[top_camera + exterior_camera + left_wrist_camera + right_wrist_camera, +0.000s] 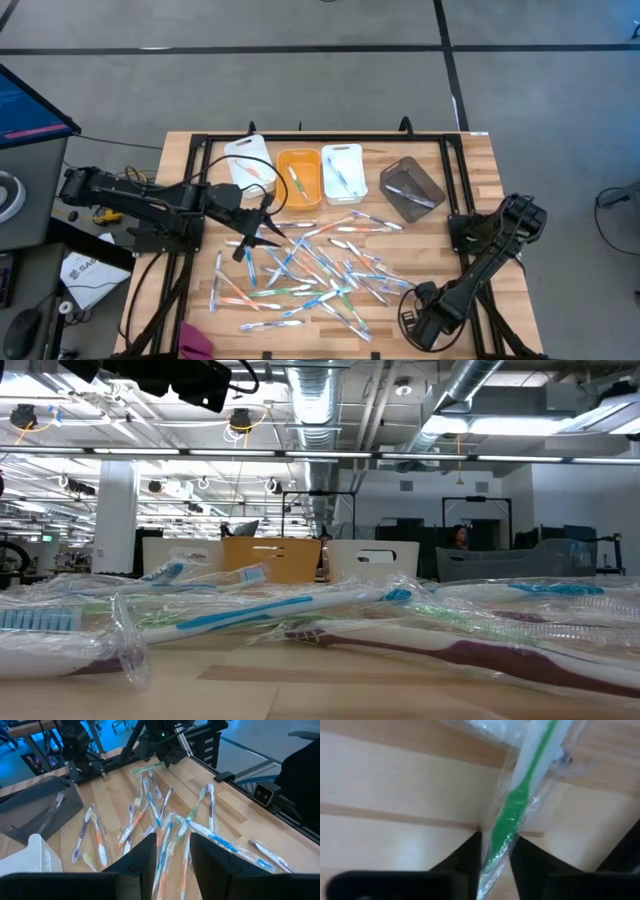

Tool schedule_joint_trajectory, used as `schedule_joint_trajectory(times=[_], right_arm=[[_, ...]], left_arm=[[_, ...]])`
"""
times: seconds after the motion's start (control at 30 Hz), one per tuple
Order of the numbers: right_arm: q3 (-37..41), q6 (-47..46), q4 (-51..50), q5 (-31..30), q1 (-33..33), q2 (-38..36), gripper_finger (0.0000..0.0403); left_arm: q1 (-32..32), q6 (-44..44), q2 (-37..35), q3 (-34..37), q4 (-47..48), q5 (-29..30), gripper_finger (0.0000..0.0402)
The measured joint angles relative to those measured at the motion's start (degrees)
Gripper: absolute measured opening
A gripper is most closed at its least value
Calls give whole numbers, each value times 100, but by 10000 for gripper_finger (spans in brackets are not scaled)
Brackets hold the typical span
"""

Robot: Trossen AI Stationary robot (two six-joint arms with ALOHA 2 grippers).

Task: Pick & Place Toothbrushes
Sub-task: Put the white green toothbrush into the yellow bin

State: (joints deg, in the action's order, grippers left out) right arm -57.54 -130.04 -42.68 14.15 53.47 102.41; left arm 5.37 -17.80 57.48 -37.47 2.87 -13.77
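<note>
A wrapped green toothbrush (512, 807) is pinched between the right gripper's (496, 851) jaws, low over the wooden surface (500, 215). The left gripper's (172, 851) jaws are held apart above the scattered toothbrushes (305, 265).

From above I see my whole table (180, 150) straight down, the low camera looks level across the toothbrushes (300, 610) into the room, and my wrist cameras look closely (the right one very near) at the same pile.
</note>
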Motion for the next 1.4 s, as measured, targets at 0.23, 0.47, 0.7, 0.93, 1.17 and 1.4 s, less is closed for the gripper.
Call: schedule_joint_trajectory(times=[0.23,0.47,0.7,0.93,1.17,1.4], right_arm=[[2,205,260,76,-100,2,19],[-102,413,230,109,-201,2,14],[-605,871,-370,107,-284,4,21],[-1623,1670,-1529,-172,-418,7,15],[-2345,2596,-2614,-2076,-411,2,15],[-2374,3195,-3526,-3488,-415,2,17]], left_arm=[[-85,-392,1,0,-308,-1,111],[-125,-446,-39,2,-397,5,111],[-125,-394,-439,4,-407,3,111],[-125,967,-990,4,-380,1,111],[-125,1121,-1225,4,-411,1,111],[-125,1053,-1197,3,-450,2,111]])
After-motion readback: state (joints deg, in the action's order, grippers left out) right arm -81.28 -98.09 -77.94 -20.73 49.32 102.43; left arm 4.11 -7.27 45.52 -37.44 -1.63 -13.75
